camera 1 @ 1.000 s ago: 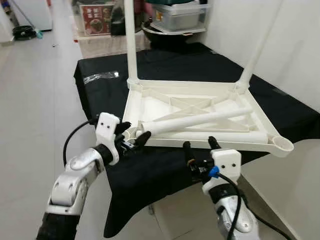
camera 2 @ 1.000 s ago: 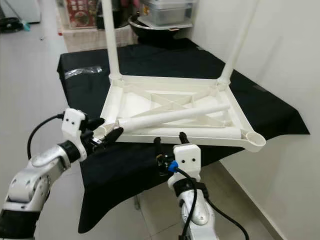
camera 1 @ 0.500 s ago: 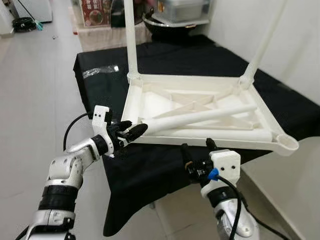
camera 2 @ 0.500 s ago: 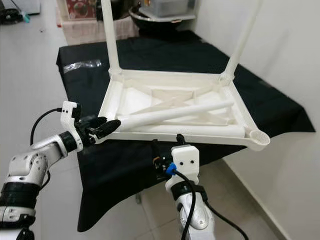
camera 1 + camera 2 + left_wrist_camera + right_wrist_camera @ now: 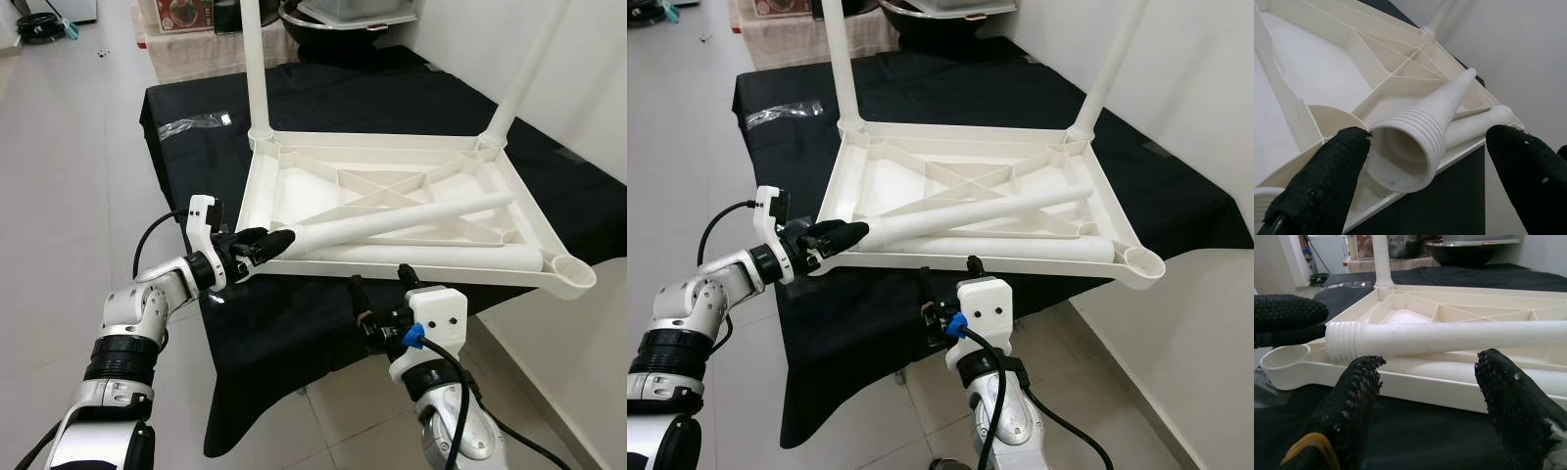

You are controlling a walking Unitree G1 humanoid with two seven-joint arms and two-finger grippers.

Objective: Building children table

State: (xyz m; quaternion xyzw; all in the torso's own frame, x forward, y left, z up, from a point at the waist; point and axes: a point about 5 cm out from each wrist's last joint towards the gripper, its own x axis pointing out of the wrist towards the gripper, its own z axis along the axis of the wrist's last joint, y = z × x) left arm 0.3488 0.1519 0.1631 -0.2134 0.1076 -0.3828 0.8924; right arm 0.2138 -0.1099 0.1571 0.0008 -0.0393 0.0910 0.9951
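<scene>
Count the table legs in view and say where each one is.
4. Two stand screwed into the far corners of the upturned top: far left and far right. One lies diagonally across it, near the left hand. One lies along the near edge.

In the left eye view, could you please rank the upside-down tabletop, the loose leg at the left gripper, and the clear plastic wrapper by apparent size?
1. Upside-down tabletop, clearly largest.
2. Loose leg, lying across the tabletop, its threaded end at the left gripper.
3. Clear plastic wrapper, smallest, though it lies farther from the camera on the black cloth.
</scene>
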